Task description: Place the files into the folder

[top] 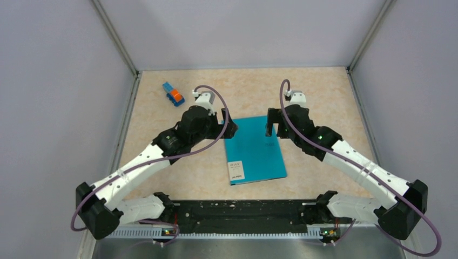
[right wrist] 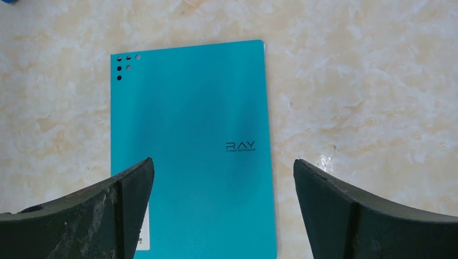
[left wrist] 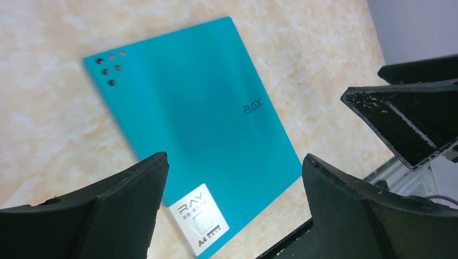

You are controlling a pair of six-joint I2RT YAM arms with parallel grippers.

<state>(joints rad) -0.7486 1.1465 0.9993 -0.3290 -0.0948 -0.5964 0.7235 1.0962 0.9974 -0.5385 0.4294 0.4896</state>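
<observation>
folder [top: 255, 145] shut, inside hidden | white label [right wrist: 146, 229] half behind right fingers [right wrist: 81, 216]

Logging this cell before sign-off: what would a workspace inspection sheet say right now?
Surface: beige marbled table, flat.
Job's things: teal folder closed, lying flat at centre; files: nothing seen.
Clutter: blue-and-orange toy block at far left, apart from the folder.
Grippers: left gripper and right gripper both open, empty, above the folder.
Cables: purple cable looped on each arm.
Surroundings: grey walls on three sides.
</observation>
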